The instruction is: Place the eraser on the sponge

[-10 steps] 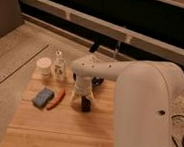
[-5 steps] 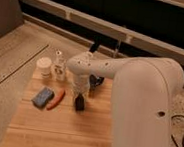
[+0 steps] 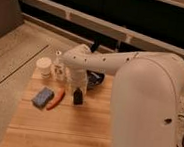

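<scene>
- Arm (image 3: 148, 95): white and bulky, it fills the right side of the view and reaches left over the tabletop.
- Tabletop (image 3: 78, 132): light wooden slab on a speckled floor (image 3: 10, 68).
- Dark bowl (image 3: 96, 80): sits at the back of the wood and is partly hidden behind the arm.
- White jar (image 3: 44, 67): stands at the back left corner, with a small pale bottle (image 3: 59, 72) just beside it on the right.
- Sponge (image 3: 42, 97): blue-grey pad lying flat on the left part of the wood, nothing on top of it.
- Orange-red stick (image 3: 57, 99): lies slanted just right of the sponge.
- Tool (image 3: 78, 91): points down near the middle of the wood, clenched on the upper end of the eraser.
- Eraser (image 3: 77, 98): black block held upright, right of the stick and apart from the sponge. Cannot tell whether its lower end touches the wood.
</scene>
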{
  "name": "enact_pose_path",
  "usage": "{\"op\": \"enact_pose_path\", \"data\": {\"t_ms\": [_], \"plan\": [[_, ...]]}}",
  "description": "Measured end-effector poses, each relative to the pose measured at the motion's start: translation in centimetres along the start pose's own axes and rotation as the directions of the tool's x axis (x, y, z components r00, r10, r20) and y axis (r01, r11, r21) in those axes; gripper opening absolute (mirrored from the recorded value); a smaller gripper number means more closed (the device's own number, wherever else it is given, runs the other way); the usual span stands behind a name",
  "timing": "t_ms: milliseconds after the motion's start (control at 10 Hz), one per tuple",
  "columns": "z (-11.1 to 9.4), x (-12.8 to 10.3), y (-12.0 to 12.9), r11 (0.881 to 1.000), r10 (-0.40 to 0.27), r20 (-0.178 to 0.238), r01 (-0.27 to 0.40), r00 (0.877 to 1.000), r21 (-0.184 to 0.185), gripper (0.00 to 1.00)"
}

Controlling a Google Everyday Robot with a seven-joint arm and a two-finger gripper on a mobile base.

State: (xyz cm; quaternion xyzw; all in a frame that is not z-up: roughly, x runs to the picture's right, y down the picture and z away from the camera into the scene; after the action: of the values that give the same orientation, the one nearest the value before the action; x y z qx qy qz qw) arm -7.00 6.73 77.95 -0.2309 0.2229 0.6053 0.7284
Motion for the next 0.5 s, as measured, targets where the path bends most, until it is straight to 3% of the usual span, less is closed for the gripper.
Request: {"op": "enact_pose_path", "data": {"t_ms": [200, 500], "plan": [[-4.3, -1.8, 2.1, 0.998, -0.052, 0.082, 0.049, 0.995, 0.034, 0.00], [-8.2, -3.6, 6.0, 0.989, -0.133, 0.142, 0.123, 0.981, 0.076, 0.00]]}}
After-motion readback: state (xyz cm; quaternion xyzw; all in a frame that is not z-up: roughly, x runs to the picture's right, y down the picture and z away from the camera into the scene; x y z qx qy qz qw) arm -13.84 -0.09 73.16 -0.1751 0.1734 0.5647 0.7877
